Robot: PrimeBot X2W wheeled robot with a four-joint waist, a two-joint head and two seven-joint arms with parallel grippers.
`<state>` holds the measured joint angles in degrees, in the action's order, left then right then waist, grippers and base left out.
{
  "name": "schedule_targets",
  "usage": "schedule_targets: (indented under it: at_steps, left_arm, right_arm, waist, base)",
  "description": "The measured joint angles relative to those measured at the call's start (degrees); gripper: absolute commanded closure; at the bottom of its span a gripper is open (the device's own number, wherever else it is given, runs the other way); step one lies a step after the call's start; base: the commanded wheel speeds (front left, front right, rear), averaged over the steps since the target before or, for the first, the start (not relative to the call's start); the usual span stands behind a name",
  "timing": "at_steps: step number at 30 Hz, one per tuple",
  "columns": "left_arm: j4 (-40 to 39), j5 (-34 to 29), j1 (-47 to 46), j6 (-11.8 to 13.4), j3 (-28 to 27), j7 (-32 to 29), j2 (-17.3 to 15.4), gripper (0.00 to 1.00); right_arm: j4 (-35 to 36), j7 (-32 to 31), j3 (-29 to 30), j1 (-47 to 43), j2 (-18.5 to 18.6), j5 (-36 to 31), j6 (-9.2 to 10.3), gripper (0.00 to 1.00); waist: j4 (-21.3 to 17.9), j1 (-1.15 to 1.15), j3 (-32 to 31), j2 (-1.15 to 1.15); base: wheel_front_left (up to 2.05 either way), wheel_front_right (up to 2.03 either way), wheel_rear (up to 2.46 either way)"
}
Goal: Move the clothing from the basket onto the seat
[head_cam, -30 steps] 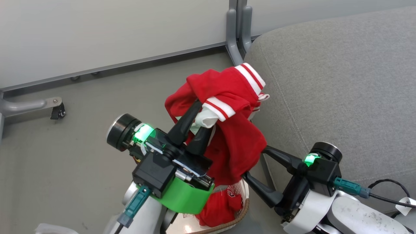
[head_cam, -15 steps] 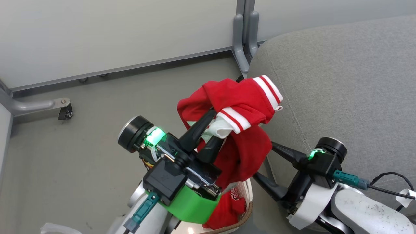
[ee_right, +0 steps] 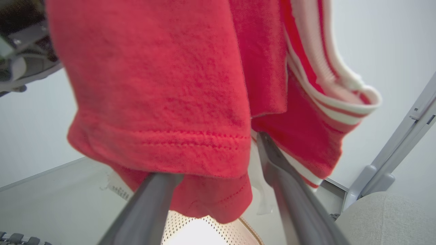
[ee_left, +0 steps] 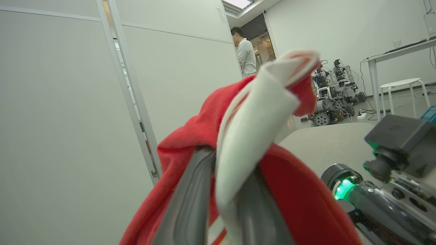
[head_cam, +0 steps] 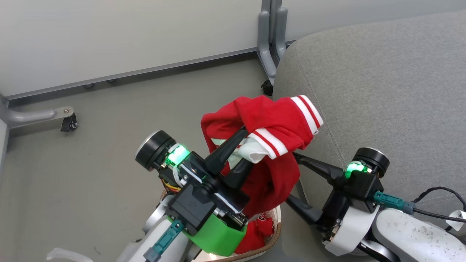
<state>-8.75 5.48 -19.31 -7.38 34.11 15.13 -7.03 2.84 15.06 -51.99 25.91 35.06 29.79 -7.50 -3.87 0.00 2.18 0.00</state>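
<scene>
My left gripper point(head_cam: 242, 145) is shut on a bright-red shirt point(head_cam: 269, 120) with white-striped cuffs, held in the air above the basket point(head_cam: 277, 233). One cuff overlaps the left edge of the light-grey seat point(head_cam: 382, 91). In the left wrist view the fingers point(ee_left: 190, 204) pinch a white and red fold of the shirt point(ee_left: 190, 146). My right gripper point(head_cam: 291, 176) stands open just right of the hanging cloth. In the right wrist view the shirt point(ee_right: 153, 85) drapes over its spread fingers point(ee_right: 289, 190). A second red garment point(head_cam: 260, 229) lies in the basket point(ee_right: 190, 231).
A pale partition wall runs along the back, with a grey post point(head_cam: 269, 36) and a castered foot point(head_cam: 69, 122) on the grey floor. A black cable point(head_cam: 437, 211) trails from my right arm. Far off stand a person point(ee_left: 245, 51), small robots point(ee_left: 333, 95) and a white stool point(ee_left: 405, 85).
The head camera has shifted a little. My left gripper has carried the shirt to the right, so the striped cuff now overlaps the seat's edge. The right gripper stays open beside it.
</scene>
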Motion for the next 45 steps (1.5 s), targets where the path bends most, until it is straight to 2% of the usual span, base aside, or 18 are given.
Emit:
schedule_targets:
  at_steps: [11,26,27,28,29,39,45]
  left_arm:
    - [0.98,-0.01,-0.88,-0.01,0.45,0.0,0.22,1.0]
    - [3.37,-1.67,-0.84,-0.01,-1.46,0.0,2.13,1.0]
    - [3.55,-1.8,-0.77,-0.01,-1.68,0.0,2.26,1.0]
    - [3.72,-1.92,-0.71,-0.01,-1.86,0.0,2.35,1.0]
    - [3.88,-2.1,-0.69,-0.01,-1.92,0.0,2.38,1.0]
    - [4.67,-2.09,0.07,-0.01,-2.7,0.0,2.63,1.0]
    - [4.76,-2.1,0.44,-0.01,-3.59,0.0,2.72,1.0]
  right_arm:
    - [1.02,0.0,-8.27,4.21,-0.23,-0.65,0.0,0.0]
    - [-1.87,0.0,-8.79,5.49,-7.59,1.33,0.0,0.0]
    - [-2.22,0.0,-8.58,5.48,-8.0,1.22,0.0,0.05]
    - [-2.47,0.0,-8.31,5.45,-8.43,1.2,0.0,0.64]
    - [-2.74,-0.01,-7.82,5.33,-9.01,1.22,0.0,1.0]
    - [-4.26,0.0,-2.33,2.13,-11.02,0.19,0.0,1.0]
    - [-3.82,-0.01,-1.16,1.29,-11.03,-0.7,0.0,1.0]
  waist:
    - [1.0,0.0,0.29,0.0]
    - [1.58,0.0,0.05,0.0]
    - [1.63,0.0,0.01,0.0]
    - [1.66,0.0,-0.02,0.0]
    - [1.71,0.0,-0.07,0.0]
    - [2.1,0.0,-0.54,0.0]
    - [1.87,0.0,-0.74,0.0]
  base:
    - [0.0,0.0,0.0]
    - [0.0,0.0,0.0]
    - [0.0,0.0,0.0]
    - [0.0,0.0,0.0]
    - [0.0,0.0,0.0]
    - [0.0,0.0,0.0]
    - [0.0,0.0,0.0]
